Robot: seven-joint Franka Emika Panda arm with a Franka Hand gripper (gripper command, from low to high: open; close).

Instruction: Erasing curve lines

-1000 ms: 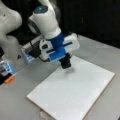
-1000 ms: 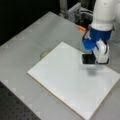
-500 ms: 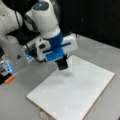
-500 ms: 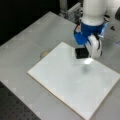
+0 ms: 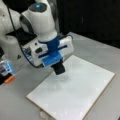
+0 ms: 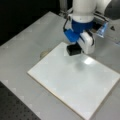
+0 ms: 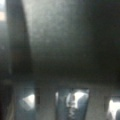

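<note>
The white board (image 5: 75, 92) lies flat on the grey table (image 5: 100, 52), and the arm stands over the end of it nearest the robot's base. The gripper (image 5: 58, 67) points down and is closed around a black block eraser (image 6: 73, 49), which sits at the board's edge, near its corner, in both front views. Whether the block presses on the surface or hangs just above it, I cannot tell. Beside it, further onto the board, there is a soft grey shadow. The curve lines do not show anywhere on the board from where I stand; its face looks plain white. A small round pale thing (image 6: 44, 53) rests on the table just off the board's edge. The wrist view gives only dark blur.
</note>
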